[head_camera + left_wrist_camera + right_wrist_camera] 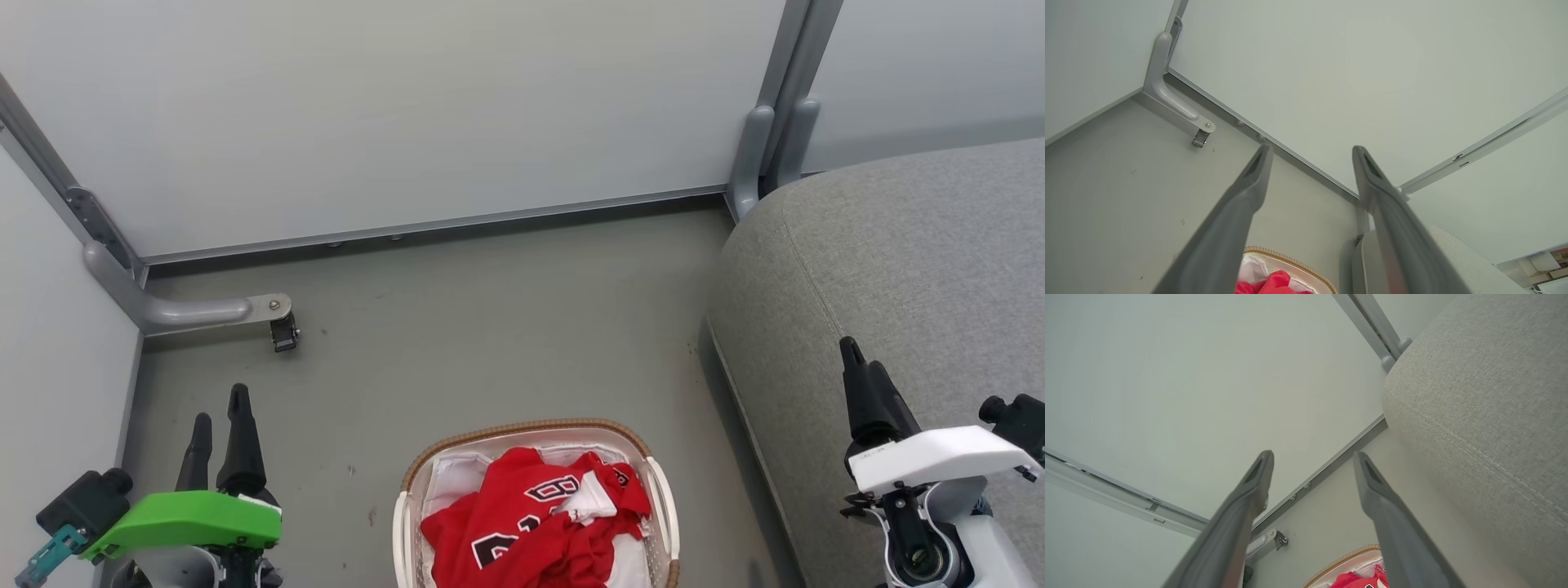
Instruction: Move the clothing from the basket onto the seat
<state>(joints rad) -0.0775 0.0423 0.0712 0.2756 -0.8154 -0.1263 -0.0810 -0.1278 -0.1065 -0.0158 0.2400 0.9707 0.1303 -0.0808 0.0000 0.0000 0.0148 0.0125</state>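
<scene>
The red clothing (531, 523) with black numerals lies crumpled inside the white basket (522, 429) with a brown woven rim, on the floor at the bottom centre of the head view. The grey seat (914, 269) fills the right side. My left gripper (219, 410) hovers at the lower left, well left of the basket, open and empty. My right gripper (857, 359) hangs over the seat's front part, to the right of the basket. In the wrist views both sets of fingers (1249, 192) (1376, 490) stand wide apart with nothing between them; the clothing (1274, 283) (1359, 580) peeks in at the bottom.
Pale partition panels (408, 114) close off the back and left, resting on grey metal feet (196, 310) with a small caster (284, 333). Another grey post (763, 147) stands at the seat's far corner. Bare grey floor (490, 327) lies between the basket and the panels.
</scene>
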